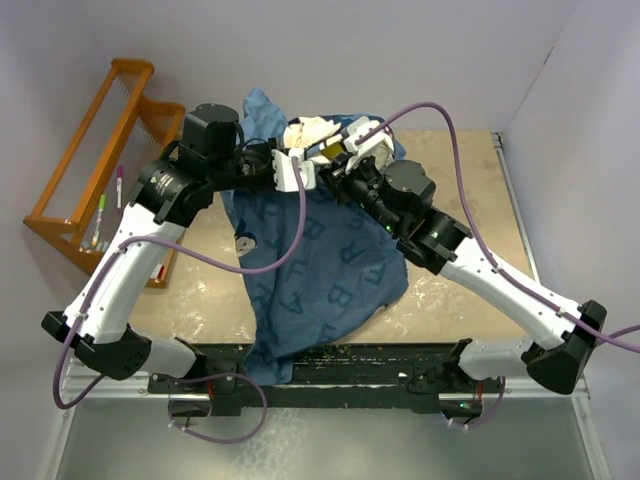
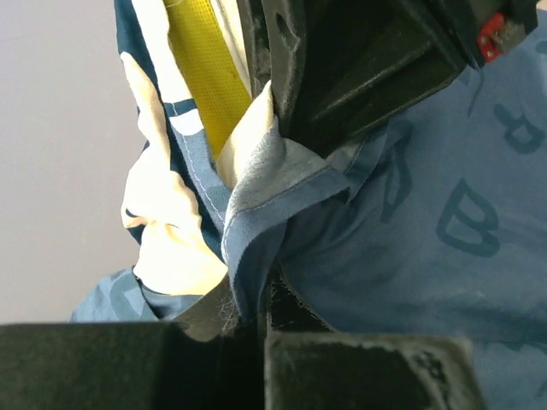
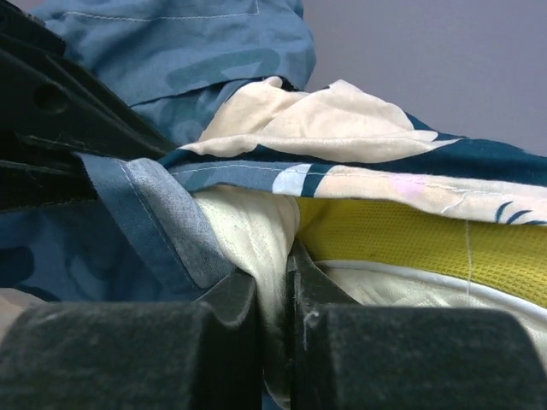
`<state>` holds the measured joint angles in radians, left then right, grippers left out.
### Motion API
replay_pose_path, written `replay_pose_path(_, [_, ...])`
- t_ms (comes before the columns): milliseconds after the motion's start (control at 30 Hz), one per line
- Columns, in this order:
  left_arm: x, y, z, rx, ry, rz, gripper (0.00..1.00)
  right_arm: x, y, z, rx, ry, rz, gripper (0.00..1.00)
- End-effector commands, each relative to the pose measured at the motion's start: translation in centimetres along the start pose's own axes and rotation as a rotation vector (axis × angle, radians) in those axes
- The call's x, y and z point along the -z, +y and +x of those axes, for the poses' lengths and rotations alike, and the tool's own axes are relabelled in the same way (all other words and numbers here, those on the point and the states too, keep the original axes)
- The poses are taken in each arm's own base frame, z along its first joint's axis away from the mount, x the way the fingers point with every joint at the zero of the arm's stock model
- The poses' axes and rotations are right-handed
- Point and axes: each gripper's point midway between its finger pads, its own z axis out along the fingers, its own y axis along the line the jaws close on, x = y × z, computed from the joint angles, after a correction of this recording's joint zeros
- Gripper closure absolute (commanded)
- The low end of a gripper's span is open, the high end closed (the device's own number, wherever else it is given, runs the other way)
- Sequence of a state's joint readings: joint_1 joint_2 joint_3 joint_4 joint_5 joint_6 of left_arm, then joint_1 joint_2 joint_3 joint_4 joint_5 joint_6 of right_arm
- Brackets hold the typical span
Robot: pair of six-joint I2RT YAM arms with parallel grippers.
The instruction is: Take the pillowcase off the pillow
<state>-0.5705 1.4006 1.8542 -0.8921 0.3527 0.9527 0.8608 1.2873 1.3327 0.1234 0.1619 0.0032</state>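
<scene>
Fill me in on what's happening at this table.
Both arms are working at the open end of the pillowcase, at the far side of the table. The left pincer is shut on its blue hem. The right pincer pinches the cream pillow beside its yellow edge. The case isn't off yet: only that pillow corner shows.

Most of pillow (image 1: 310,130) hidden inside bunched pillowcase (image 1: 320,270).

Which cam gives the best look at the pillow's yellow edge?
Right wrist. The pillow's yellow edge runs as a broad, sharp band across the lower right of that view. Left wrist shows only a short, narrow strip at the top. Top external shows just a tiny dull-yellow patch.
</scene>
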Motion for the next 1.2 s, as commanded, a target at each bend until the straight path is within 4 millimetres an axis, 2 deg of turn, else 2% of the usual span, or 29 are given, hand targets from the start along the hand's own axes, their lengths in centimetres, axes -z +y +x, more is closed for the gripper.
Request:
replay_pose_path(0, [-0.1,-0.5,1.9,0.025,0.073,0.004,1.00,4.1,-0.4,-10.5,-0.152,-0.309,-0.038,0.81])
replay_pose_path(33, [0.2,-0.4,1.6,0.022,0.062,-0.004,1.00,4.6,-1.1,-10.6,-0.176,-0.313,-0.025,0.70])
replay_pose_path(100, [0.9,0.1,0.9,0.002,0.037,-0.038,1.00,5.6,-3.8,-10.7,-0.255,-0.325,0.030,0.55])
replay_pose_path(200, [2.2,0.9,-0.3,-0.069,-0.010,-0.104,1.00,7.2,-7.6,-10.0,-0.373,-0.313,0.139,0.38])
replay_pose_path(300, [3.4,1.9,-1.1,-0.169,-0.037,-0.205,1.00,8.0,-10.4,-7.6,-0.441,-0.237,0.292,0.36])
replay_pose_path(367, [3.9,2.8,-1.4,-0.220,-0.046,-0.279,1.00,8.0,-11.2,-5.6,-0.491,-0.177,0.354,0.36])
replay_pose_path(467, [4.8,4.0,-2.4,-0.278,-0.074,-0.363,1.00,7.1,-10.9,-3.1,-0.553,-0.130,0.350,0.35])
replay_pose_path(567, [5.2,3.5,-2.9,-0.352,-0.088,-0.365,1.00,5.2,-10.0,-1.6,-0.593,-0.090,0.304,0.34])
replay_pose_path(633, [5.4,3.1,-2.9,-0.396,-0.084,-0.359,1.00,3.6,-8.8,-2.0,-0.573,-0.095,0.214,0.31])
replay_pose_path(667, [5.5,2.9,-3.0,-0.415,-0.082,-0.358,1.00,3.1,-8.1,-3.2,-0.534,-0.132,0.150,0.27])
replay_pose_path(800, [6.0,2.4,-3.0,-0.462,-0.083,-0.353,1.00,2.1,-6.4,-4.5,-0.362,-0.131,-0.021,0.24])
replay_pose_path(900, [6.2,1.8,-3.0,-0.515,-0.085,-0.351,1.00,2.6,-6.9,-4.7,-0.272,-0.112,-0.069,0.22])
replay_pose_path(967, [6.3,1.6,-3.0,-0.555,-0.088,-0.354,1.00,3.2,-8.8,-4.7,-0.249,-0.114,-0.053,0.20])
replay_pose_path(1033, [6.4,1.6,-3.3,-0.575,-0.100,-0.365,1.00,3.4,-9.8,-4.7,-0.230,-0.114,-0.066,0.19])
replay_pose_path(1167, [6.5,1.7,-3.6,-0.590,-0.109,-0.368,1.00,2.7,-8.9,-4.1,-0.166,-0.072,-0.198,0.13])
